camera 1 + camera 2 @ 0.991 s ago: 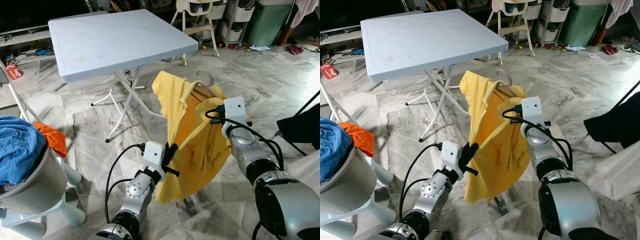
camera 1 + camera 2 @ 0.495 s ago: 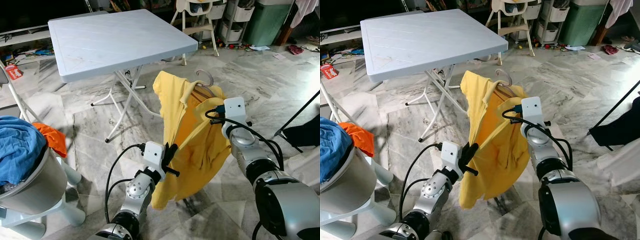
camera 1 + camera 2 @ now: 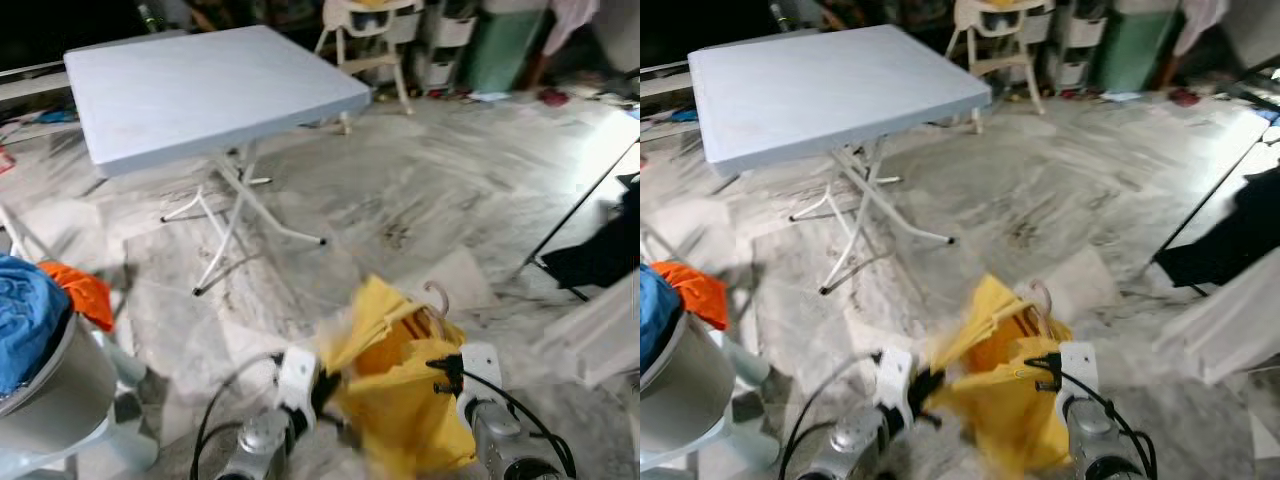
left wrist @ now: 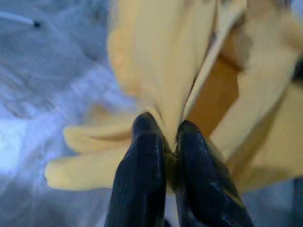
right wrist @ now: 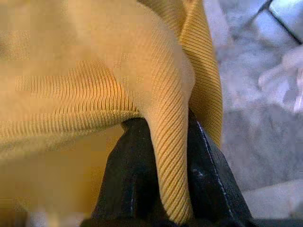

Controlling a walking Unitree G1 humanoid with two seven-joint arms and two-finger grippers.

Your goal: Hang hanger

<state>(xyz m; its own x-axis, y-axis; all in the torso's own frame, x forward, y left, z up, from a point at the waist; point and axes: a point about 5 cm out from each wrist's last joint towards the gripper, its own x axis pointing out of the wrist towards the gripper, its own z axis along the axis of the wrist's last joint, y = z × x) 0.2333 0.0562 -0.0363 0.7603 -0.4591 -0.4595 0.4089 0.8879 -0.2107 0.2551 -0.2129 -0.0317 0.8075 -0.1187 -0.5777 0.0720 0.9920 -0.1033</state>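
Well short of the grey folding worktop (image 3: pixel 210 90), high over the marble floor (image 3: pixel 400 190), the yellow shirt (image 3: pixel 400 390) rides on its hanger, whose hook (image 3: pixel 437 297) pokes up from the collar. The left gripper (image 3: pixel 325 385) pinches one edge of the cloth and the right gripper (image 3: pixel 447 368) holds the other side. A laundry basket (image 3: pixel 40 370) with blue and orange clothes stands off beside the worktop. The picture is blurred, so a loose hem could snag.

From the left wrist, two black fingers (image 4: pixel 147 170) close on a thin fold of the yellow shirt; that small bite could slip under a tug.

From the right wrist, ribbed yellow fabric is clamped between the fingers (image 5: pixel 132 179). Whether they also grip the hanger itself is hidden; if not, it could slide out of the shirt.
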